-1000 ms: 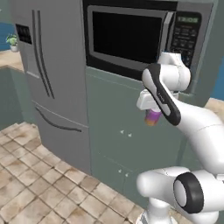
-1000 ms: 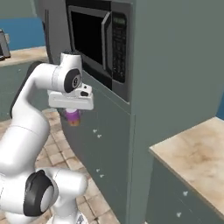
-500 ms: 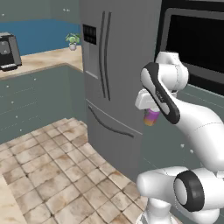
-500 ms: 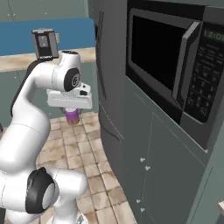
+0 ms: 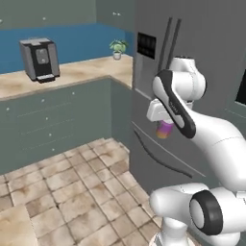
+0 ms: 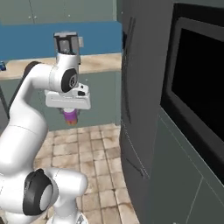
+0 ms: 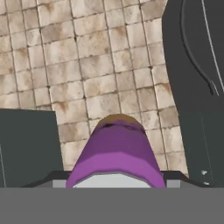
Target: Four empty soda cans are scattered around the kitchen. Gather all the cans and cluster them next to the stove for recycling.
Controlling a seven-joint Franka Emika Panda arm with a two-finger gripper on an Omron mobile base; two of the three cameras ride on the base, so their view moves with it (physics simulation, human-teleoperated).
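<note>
The gripper (image 7: 114,183) gripped a purple soda can (image 7: 116,153) with an orange-brown end. It hung beside the fridge (image 5: 192,62), above the tiled floor (image 5: 72,192).

white arm bent at the elbow, hand (image 6: 70,114) pointing down, closed on a purple can (image 7: 116,153)

A purple-pink cylindrical soda can (image 6: 70,116) hangs clamped in the white arm's pincer (image 6: 70,114), above the tan tiled floor (image 6: 94,153), beside a tall dark grey refrigerator (image 6: 138,87).
</note>
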